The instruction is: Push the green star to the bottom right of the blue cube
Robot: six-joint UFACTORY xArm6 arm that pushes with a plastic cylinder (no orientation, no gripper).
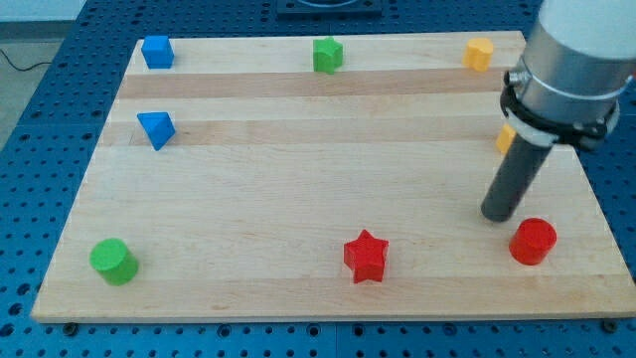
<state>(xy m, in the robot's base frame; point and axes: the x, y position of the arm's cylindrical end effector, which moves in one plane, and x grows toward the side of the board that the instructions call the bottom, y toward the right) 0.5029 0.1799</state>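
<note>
Resting my tip [497,216] just up-left of the red cylinder [534,241], I have no fingers, only a rod. The green star [328,55] sits at the view's top centre, well right of the blue cube [157,51].

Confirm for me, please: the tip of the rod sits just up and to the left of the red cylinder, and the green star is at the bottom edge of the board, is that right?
Not quite. In the camera view the green star is at the top edge of the board, not the bottom. My tip does sit just up and left of the red cylinder.
</note>
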